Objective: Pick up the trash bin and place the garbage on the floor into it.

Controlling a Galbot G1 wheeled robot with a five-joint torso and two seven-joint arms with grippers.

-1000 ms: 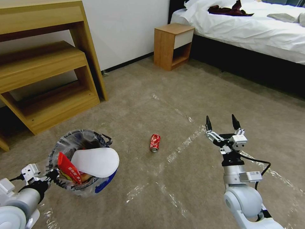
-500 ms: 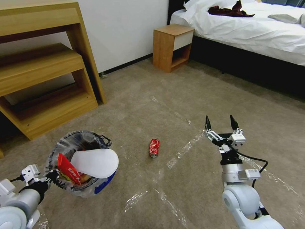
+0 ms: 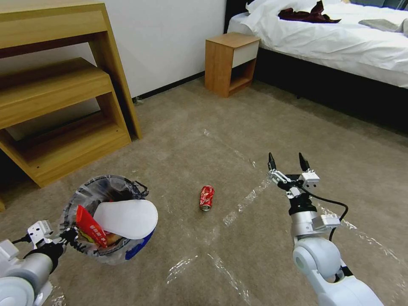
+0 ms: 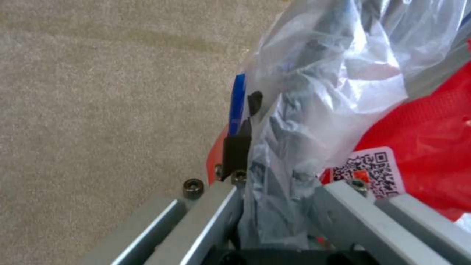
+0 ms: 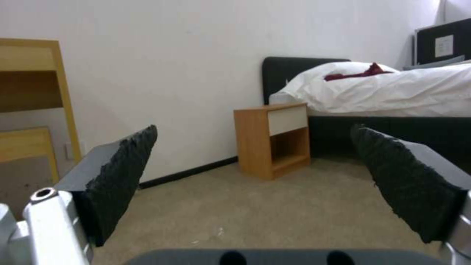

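The trash bin [image 3: 102, 183], dark with a crinkly clear bag and a blue patch, is at the lower left, tilted toward me. My left gripper [image 3: 69, 236] is shut on its near rim; the left wrist view shows the fingers [image 4: 235, 147] pinching the bag-lined rim [image 4: 294, 121]. A white insole [image 3: 126, 218] and a red wrapper [image 3: 91, 227] stick out of the bin. A crushed red can [image 3: 206, 197] lies on the carpet floor [image 3: 191, 144], in the middle. My right gripper [image 3: 287, 163] hovers open to the can's right, its pads [image 5: 123, 173] wide apart.
A wooden shelf unit [image 3: 59, 97] stands at the left behind the bin. A wooden nightstand [image 3: 229, 61] and a bed [image 3: 340, 42] with white covers line the far right. Shiny tape strips [image 3: 246, 199] cross the carpet around the can.
The right gripper has shifted a little to the left, closer to the can's side, still open. The view shifted slightly a second ago. The bin and can keep their places.
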